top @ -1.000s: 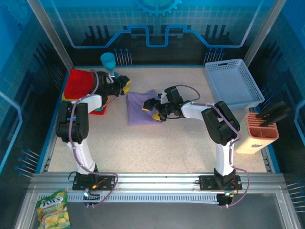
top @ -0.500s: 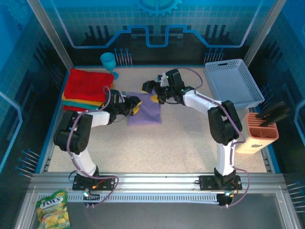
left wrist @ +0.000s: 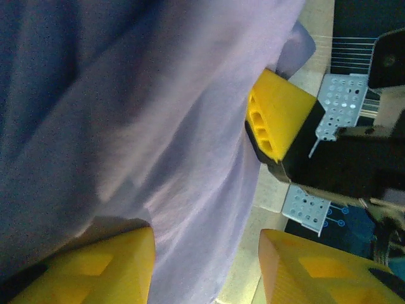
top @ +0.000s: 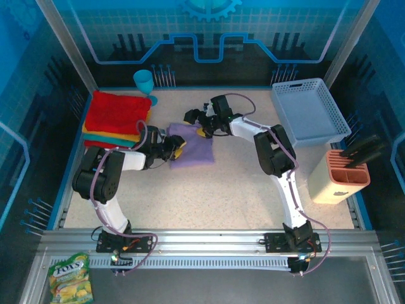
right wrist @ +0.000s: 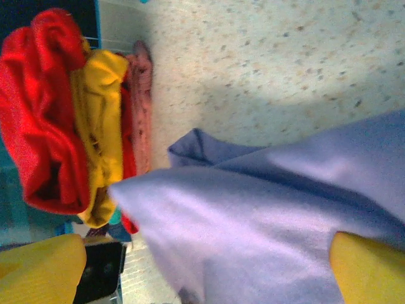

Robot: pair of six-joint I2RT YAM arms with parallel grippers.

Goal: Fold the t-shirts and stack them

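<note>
Both arms have just closed in on the folded purple t-shirt (top: 199, 151) at mid-frame, the left gripper (top: 178, 150) half-open at its left edge and the right gripper (top: 196, 125) wide open over its top edge, likely to carry it to the red-topped stack (top: 116, 114) at upper left.

The left arm (top: 101, 183) is folded at the elbow, with its forearm laid low and directed rightward. The left pincer (top: 177, 149) is observed part-way parted; a grip cannot be confirmed. The right arm (top: 278, 158) is extended forward and bent leftward. The right pincer (top: 197, 125) is spread wide, near the left one.
</note>
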